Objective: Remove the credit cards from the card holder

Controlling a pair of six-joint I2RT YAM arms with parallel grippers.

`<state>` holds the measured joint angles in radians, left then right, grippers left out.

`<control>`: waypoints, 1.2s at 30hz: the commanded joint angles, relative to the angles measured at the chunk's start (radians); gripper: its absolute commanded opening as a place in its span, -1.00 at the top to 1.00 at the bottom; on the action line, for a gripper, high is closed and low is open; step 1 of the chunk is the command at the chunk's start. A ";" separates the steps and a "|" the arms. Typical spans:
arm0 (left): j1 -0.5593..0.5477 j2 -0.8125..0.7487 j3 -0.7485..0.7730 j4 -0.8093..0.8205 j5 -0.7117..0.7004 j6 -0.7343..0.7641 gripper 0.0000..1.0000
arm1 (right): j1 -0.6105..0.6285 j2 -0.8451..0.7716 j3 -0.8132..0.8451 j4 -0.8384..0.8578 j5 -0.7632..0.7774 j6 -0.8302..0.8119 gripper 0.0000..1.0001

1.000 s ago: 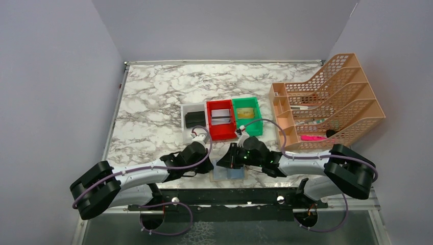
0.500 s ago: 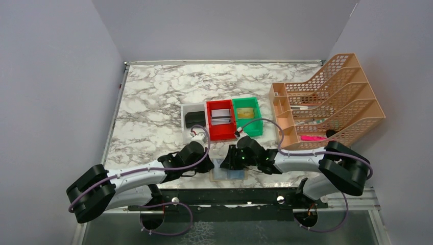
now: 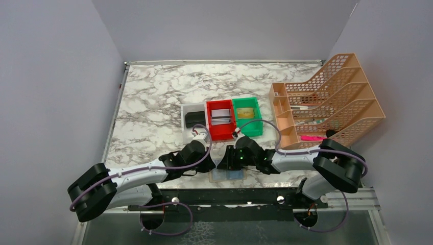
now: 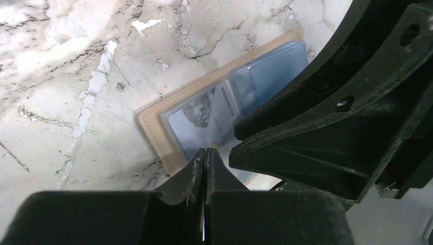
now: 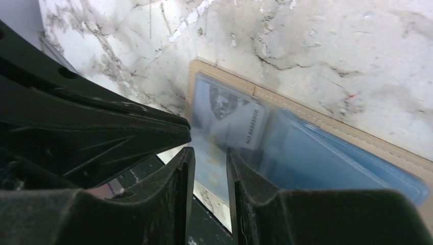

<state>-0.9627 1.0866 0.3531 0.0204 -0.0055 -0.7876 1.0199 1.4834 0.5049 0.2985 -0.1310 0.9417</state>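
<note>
card holder (image 3: 228,174) (image 4: 153,122) (image 5: 327,122): lies open and flat on the marble table (image 3: 153,102) at its near edge, between the two grippers; tan border, bluish clear sleeves facing up.
card (image 4: 204,115) (image 5: 230,120): one pale card with a small picture and a printed number sits inside the sleeve at the end where the grippers meet.
left gripper (image 4: 205,153) (image 3: 206,163): fingers pressed together with no gap, tips at the holder's tan edge; nothing shows between them.
right gripper (image 5: 209,150) (image 3: 225,163): jaws a narrow way apart over the card's end of the holder, nothing clamped; whether the tips touch it, I cannot tell.
in the way: the right gripper's black body covers the holder's far part in the left wrist view.
white bin (image 3: 184,122): behind the holder; a black item (image 3: 195,120) inside.
red bin (image 3: 220,133): touching the white bin; greyish cards (image 3: 220,116) inside.
green bin (image 3: 253,130): touching the red bin; a yellowish thing (image 3: 246,112) inside.
file rack (image 3: 332,97): peach, at the right edge; a pink thing (image 3: 311,138) in a low compartment.
</note>
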 commanded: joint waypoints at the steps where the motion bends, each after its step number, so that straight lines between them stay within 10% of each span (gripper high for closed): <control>1: -0.002 0.018 0.021 0.012 0.026 0.009 0.93 | 0.004 0.032 -0.003 0.079 -0.042 0.038 0.33; 12: -0.002 -0.028 0.003 -0.082 -0.049 -0.015 0.42 | 0.005 -0.087 -0.005 -0.087 0.100 0.005 0.34; 36: -0.004 0.058 -0.005 0.050 0.074 -0.001 0.73 | 0.005 0.091 -0.049 0.207 -0.098 0.098 0.39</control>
<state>-0.9615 1.1412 0.3527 0.0135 0.0162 -0.7929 1.0161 1.5433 0.4904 0.4015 -0.1764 0.9882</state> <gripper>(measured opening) 0.142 0.305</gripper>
